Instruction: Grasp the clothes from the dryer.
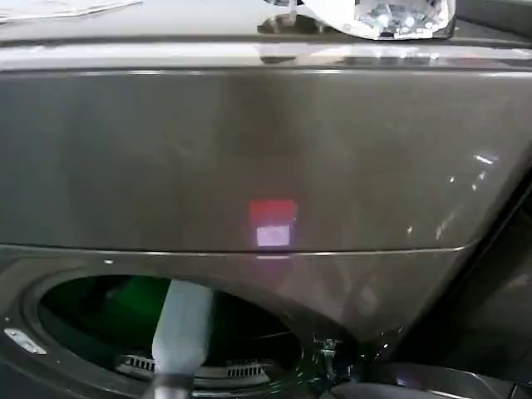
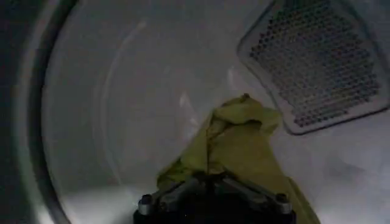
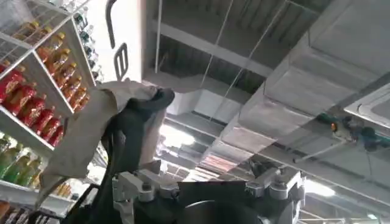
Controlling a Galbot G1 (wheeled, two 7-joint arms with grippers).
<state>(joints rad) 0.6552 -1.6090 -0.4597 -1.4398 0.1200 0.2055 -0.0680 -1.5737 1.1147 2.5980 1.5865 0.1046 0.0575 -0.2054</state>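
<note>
Yellow-green and soft: small wrinkly bundle of clothes (image 2: 241,137), down inside the big dark bronze-grey metal dryer (image 1: 249,150), against the smooth pale curved drum wall (image 2: 122,91). Pinched at its near end by the left end effector (image 2: 210,179), closed tight on the cloth. Close beside the bundle's far tip: grey metal panel full of tiny round holes (image 2: 317,61). Reaching down through the round dark opening (image 1: 91,307): white round left arm (image 1: 183,328), hiding the middle of the hole. On the shiny flat front of the dryer, small red and white glow (image 1: 272,223). Up on top, crinkly clear plastic (image 1: 391,17). Right end effector (image 3: 201,195) turned up toward grey ceiling ducts (image 3: 292,91), near shelves of red and orange bottles (image 3: 36,91), with floppy beige cloth (image 3: 85,134) draped on a black thing beyond it. Open or closed there: cannot tell.
</note>
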